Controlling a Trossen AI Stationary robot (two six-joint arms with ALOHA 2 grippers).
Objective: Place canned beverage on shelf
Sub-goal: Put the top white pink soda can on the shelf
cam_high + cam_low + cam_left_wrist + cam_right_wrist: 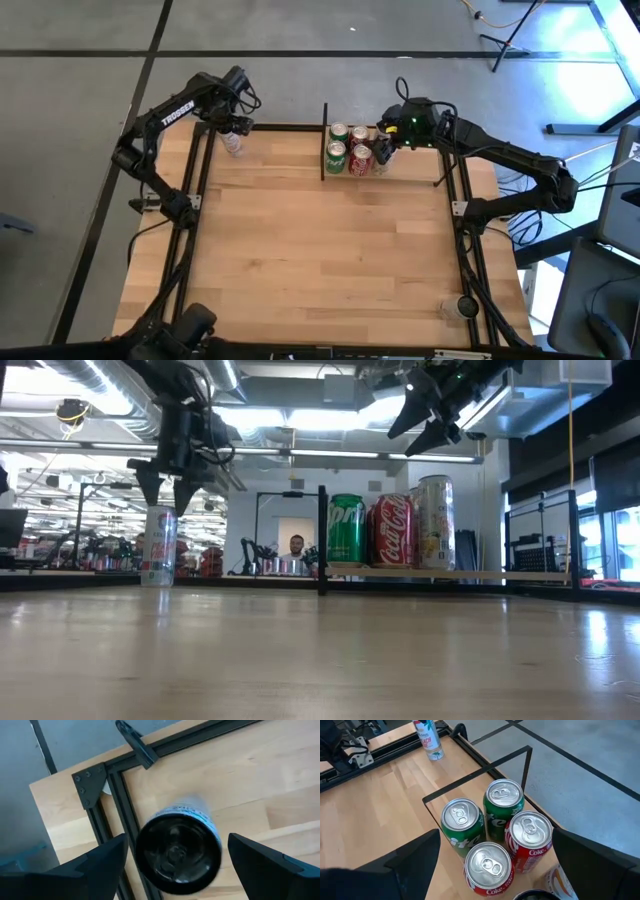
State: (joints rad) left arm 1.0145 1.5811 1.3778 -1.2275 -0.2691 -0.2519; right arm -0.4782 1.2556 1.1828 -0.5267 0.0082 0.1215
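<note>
On the far edge of the large pale wooden tabletop [320,250] stands the shelf [325,142], a low rack of thin black metal rods around a pale board. It holds two green soda cans [461,822] and two red cola cans [488,865], all upright and packed touching in a square cluster, the green pair on the left and the reds to their right. A fifth can with a pale cream and orange side [434,520] stands upright just right of the reds, touching them in the low view.

The right gripper [384,143] hangs above this right end of the cluster, its dark fingers [436,432] spread wide and holding nothing; in the low view the tips are clearly above the can tops, apart from them.

Well apart to the left, near the far left corner of the table, a slim white can with red and teal print [158,559] stands upright on the wood beside the black frame rail [116,795]. The left gripper [236,126] hovers directly over it, fingers [102,865] parted on either side of the can's dark top, not touching it; in the low view the fingertips sit just above its rim
</note>
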